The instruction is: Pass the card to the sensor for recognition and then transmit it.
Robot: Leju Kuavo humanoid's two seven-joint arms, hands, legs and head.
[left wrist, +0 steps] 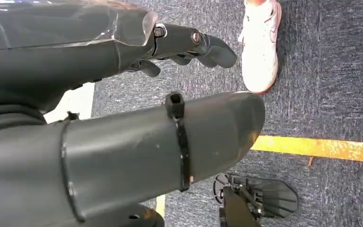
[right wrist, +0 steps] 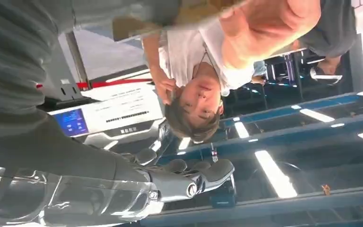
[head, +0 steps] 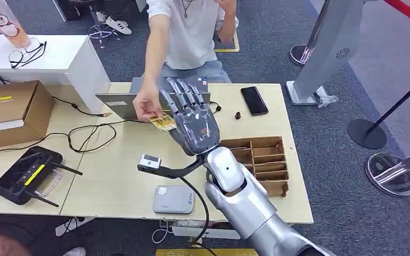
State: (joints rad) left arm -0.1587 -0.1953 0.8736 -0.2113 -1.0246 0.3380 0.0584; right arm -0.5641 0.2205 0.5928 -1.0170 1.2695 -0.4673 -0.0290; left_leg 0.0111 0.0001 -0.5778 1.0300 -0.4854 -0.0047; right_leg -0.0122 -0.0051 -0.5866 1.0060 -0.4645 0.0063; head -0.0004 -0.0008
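The yellow card hangs above the table's far middle, pinched by a person's hand reaching over from the far side. My right hand is raised beside it, back toward me, fingers straight and spread. The card's edge touches the hand's thumb side. In the right wrist view the card is a blurred strip by the thumb, next to the person's hand, and my fingers stand well apart from the thumb. The grey sensor pad lies near the table's front edge. My left hand hangs over the floor, holding nothing.
A cardboard divider tray sits right of my arm. A black phone and a laptop lie at the far side. A cardboard box and a black controller are on the left table. Stanchion bases stand to the right.
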